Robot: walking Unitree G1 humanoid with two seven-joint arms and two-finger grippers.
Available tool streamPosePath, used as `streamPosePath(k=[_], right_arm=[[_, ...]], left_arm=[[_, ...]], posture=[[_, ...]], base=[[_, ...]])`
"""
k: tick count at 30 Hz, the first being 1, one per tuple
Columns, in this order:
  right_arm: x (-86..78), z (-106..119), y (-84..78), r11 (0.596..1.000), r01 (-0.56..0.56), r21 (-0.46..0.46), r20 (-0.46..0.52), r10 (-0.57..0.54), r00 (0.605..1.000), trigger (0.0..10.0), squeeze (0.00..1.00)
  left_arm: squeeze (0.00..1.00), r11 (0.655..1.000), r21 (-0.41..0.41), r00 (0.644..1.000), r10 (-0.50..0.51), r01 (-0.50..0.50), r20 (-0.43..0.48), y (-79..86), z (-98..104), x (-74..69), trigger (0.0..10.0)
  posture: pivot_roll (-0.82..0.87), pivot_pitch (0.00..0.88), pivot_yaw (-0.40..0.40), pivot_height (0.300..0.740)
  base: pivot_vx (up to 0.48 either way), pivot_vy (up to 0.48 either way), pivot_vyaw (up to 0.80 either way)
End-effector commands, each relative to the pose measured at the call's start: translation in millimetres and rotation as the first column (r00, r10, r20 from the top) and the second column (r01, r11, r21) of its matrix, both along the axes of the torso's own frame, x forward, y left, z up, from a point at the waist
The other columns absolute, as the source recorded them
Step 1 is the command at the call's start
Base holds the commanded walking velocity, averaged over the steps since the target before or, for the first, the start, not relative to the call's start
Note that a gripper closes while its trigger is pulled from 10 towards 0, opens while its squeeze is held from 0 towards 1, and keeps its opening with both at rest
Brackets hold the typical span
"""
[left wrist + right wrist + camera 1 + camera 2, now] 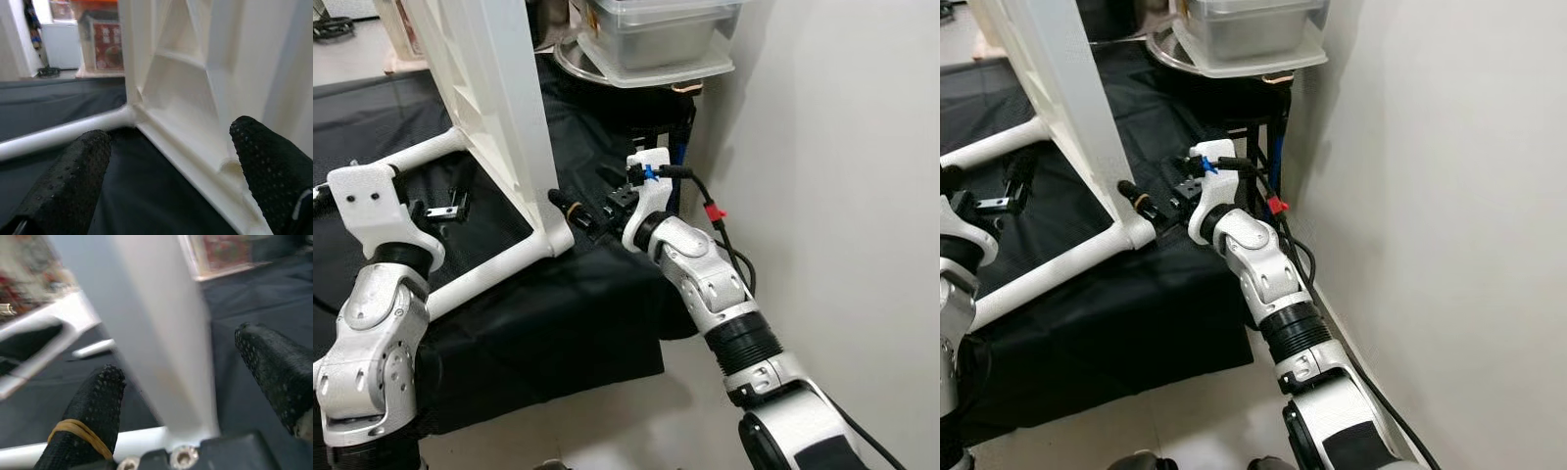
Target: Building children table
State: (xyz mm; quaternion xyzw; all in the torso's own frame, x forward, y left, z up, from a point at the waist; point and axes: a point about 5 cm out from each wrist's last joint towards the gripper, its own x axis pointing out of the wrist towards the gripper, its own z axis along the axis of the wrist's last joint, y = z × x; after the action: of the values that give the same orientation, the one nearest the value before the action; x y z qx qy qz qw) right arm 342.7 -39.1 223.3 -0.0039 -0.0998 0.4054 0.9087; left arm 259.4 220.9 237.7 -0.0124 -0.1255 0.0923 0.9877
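surface: black cloth (558, 323) on a table (636, 421) | on it: white table frame (499, 108), upright

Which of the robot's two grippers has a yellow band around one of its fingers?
The right gripper: a yellow rubber band wraps one finger, by the white table frame's corner. The left gripper's fingers are plain black.

The frame (499, 117) is standing on the cloth (568, 304), which is lying on a table (607, 431). The left gripper (445, 211) is sitting left of its upright panel, the right gripper (582, 211) just right of its corner. Behind, a tray (656, 49) is resting beside the wall (842, 196), on the right.
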Motion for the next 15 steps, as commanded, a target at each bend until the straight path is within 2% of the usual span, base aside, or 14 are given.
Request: streamPosePath(k=[1, 3, 5, 6, 8, 9, 11, 15], right_arm=[[-12.5, 3, -12.4, 0.998, -0.030, 0.058, 0.003, 0.030, 1.000, 10.0, 0.00], [-37.2, -5, -36.1, 0.997, -0.015, 0.081, -0.014, 0.016, 1.000, 10.0, 0.00], [-53.7, -18, -52.6, 0.998, 0.035, 0.051, -0.037, -0.033, 0.999, 10.0, 0.00], [-53.7, -18, -52.6, 0.998, 0.035, 0.051, -0.037, -0.033, 0.999, 10.0, 0.00], [-68.9, -34, -65.6, 0.996, 0.088, 0.023, -0.077, -0.086, 0.993, 10.0, 0.00], [-68.9, -34, -65.6, 0.996, 0.088, 0.023, -0.077, -0.086, 0.993, 10.0, 0.00], [-80.6, -52, -78.0, 0.990, 0.139, -0.024, -0.108, -0.141, 0.984, 10.0, 0.00], [-84.5, -63, -84.7, 0.986, 0.157, -0.051, -0.121, -0.163, 0.979, 10.0, 0.00]], left_arm=[[0.00, 1.000, 0.010, 0.999, -0.008, 0.009, -0.049, -5.5, -9, -2.7, 10.0], [0.00, 0.999, 0.004, 0.992, -0.049, 0.050, -0.117, -16.9, -28, -4.2, 10.0], [0.00, 0.996, 0.003, 0.981, -0.092, 0.094, -0.173, -28.8, -44, -4.4, 10.0], [0.00, 0.996, 0.003, 0.981, -0.092, 0.094, -0.173, -28.8, -44, -4.4, 10.0], [0.00, 0.991, -0.004, 0.970, -0.129, 0.131, -0.204, -40.7, -56, -4.4, 10.0], [0.00, 0.991, -0.004, 0.970, -0.129, 0.131, -0.204, -40.7, -56, -4.4, 10.0], [0.00, 0.987, -0.001, 0.964, -0.155, 0.158, -0.218, -50.5, -64, -3.1, 10.0], [0.00, 0.984, -0.011, 0.962, -0.174, 0.175, -0.212, -55.3, -65, 1.9, 10.0]], posture=[[0.05, 0.187, -0.059, 0.740], [0.03, 0.181, -0.059, 0.740], [0.01, 0.166, -0.053, 0.740], [0.01, 0.166, -0.053, 0.740], [-0.02, 0.132, -0.039, 0.740], [-0.02, 0.132, -0.039, 0.740], [-0.03, 0.098, -0.032, 0.740], [-0.04, 0.078, -0.024, 0.740]], base=[[0.000, 0.000, 0.00], [0.000, 0.159, 0.00], [0.000, 0.480, 0.00], [0.000, 0.480, 0.00], [0.000, 0.480, 0.00], [0.000, 0.480, 0.00], [0.000, 0.480, 0.00], [0.000, 0.480, 0.00]])
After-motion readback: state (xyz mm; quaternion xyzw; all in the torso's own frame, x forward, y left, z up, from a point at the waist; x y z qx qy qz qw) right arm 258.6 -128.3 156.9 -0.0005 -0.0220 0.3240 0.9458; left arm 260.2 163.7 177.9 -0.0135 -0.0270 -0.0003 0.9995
